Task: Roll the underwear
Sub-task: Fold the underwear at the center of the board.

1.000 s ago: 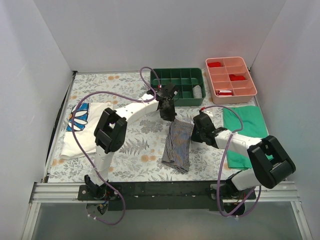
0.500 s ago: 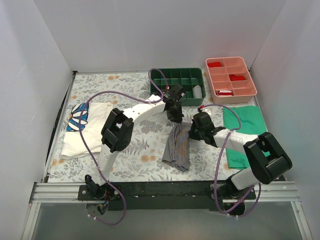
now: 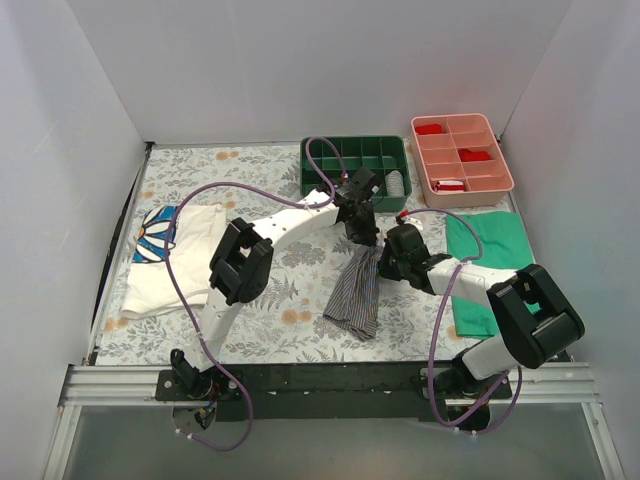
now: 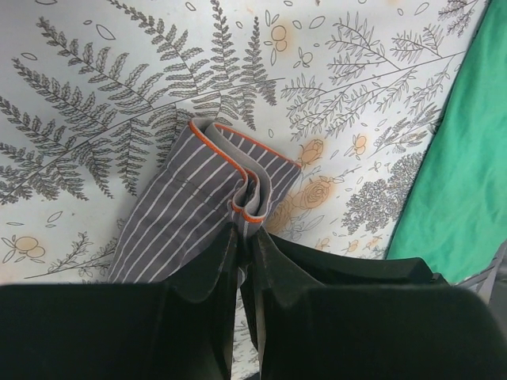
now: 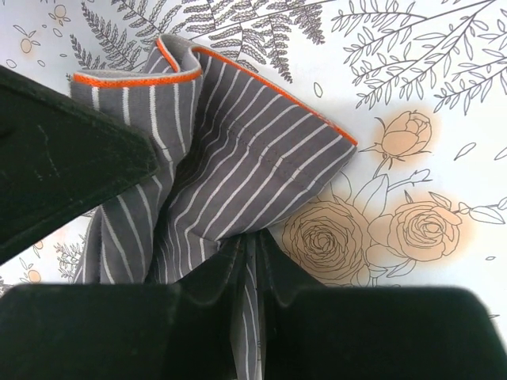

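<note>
The underwear (image 3: 356, 292) is grey-and-white striped with an orange edge. It lies bunched on the floral table cover, its top end lifted and narrowed. My left gripper (image 3: 362, 237) is shut on its top edge; in the left wrist view the cloth (image 4: 202, 198) runs into my gripper (image 4: 245, 237). My right gripper (image 3: 388, 262) is shut on the cloth's right edge just beside it; in the right wrist view the folds (image 5: 238, 166) run into my gripper (image 5: 253, 245). Both grippers are close together.
A green compartment tray (image 3: 357, 170) and a pink compartment tray (image 3: 461, 153) stand at the back. A plain green cloth (image 3: 490, 262) lies at the right. A white cloth with blue daisy print (image 3: 165, 250) lies at the left. White walls enclose the table.
My left gripper has moved right with the top edge of the underwear. The cloth has bunched narrower and its top end now sits beside my right gripper.
</note>
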Available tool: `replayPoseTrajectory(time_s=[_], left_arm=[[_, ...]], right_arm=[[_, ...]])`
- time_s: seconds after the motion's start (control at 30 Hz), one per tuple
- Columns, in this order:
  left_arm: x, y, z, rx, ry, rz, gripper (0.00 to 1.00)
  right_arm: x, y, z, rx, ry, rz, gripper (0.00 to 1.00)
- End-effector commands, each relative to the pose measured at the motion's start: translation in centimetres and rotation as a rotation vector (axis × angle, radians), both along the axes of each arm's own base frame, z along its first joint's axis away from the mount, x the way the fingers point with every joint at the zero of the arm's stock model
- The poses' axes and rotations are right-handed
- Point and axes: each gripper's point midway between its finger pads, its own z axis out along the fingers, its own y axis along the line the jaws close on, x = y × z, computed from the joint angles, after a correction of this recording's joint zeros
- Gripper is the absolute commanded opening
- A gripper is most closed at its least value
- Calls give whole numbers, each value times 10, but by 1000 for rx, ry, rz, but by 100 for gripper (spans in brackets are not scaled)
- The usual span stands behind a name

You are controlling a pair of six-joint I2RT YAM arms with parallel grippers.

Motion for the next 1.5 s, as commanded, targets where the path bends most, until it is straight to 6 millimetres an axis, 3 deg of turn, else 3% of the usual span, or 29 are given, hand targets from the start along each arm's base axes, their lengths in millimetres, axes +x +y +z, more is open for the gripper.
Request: replayPoseTrajectory(time_s=[0.0, 0.17, 0.2, 0.23, 0.37, 0.47, 0.5, 0.6, 0.67, 0.7, 0.8, 0.97, 1.07, 1.17, 1.23, 1.3, 1.4, 1.47], left_arm=[[-6, -18, 25, -82, -12, -9, 0], [-10, -28, 19, -104, 11, -17, 0], [-12, -29, 19, -101, 11, -22, 0], [-12, -30, 18, -100, 12, -24, 0], [-12, -31, 11, -97, 21, -23, 0], [-14, -34, 7, -102, 30, -27, 0], [-16, -37, 6, -109, 34, -33, 0], [-16, -40, 3, -110, 38, -38, 0], [-17, -41, 2, -112, 41, -45, 0], [-17, -42, 2, -115, 42, -47, 0], [-18, -42, -1, -114, 46, -50, 0], [-19, -44, -2, -120, 53, -51, 0], [-23, -48, -6, -128, 64, -56, 0], [-28, -53, -10, -140, 81, -66, 0], [-33, -55, -16, -140, 97, -74, 0], [-39, -56, -22, -147, 119, -84, 7], [-44, -58, -22, -160, 126, -100, 26], [-45, -59, -19, -166, 114, -110, 31]], right_arm=[[-6, -16, -8, -45, 18, -43, 18], [-12, -35, 3, -71, -21, -109, 35], [-7, -39, 18, -62, -76, -134, 40], [-11, -44, 21, -74, -73, -145, 46], [-21, -61, 40, -78, -116, -193, 50], [-26, -60, 55, -19, -156, -197, 48], [-27, -52, 63, 33, -173, -169, 46], [-41, -37, 63, 112, -133, -100, 31], [-51, -31, 58, 141, -92, -76, 23], [-60, -27, 53, 160, -61, -51, 14], [-80, -22, 37, 175, -12, -15, 5], [-114, -7, 12, 183, 65, 55, 3], [-126, 8, 7, 217, 87, 91, 4], [-137, 8, 0, 178, 119, 94, 4], [-133, 3, 3, 152, 104, 50, 5], [-129, -10, 7, 121, 76, -8, 10], [-120, -28, 26, 109, -6, -92, 18], [-111, -36, 46, 126, -76, -139, 20]])
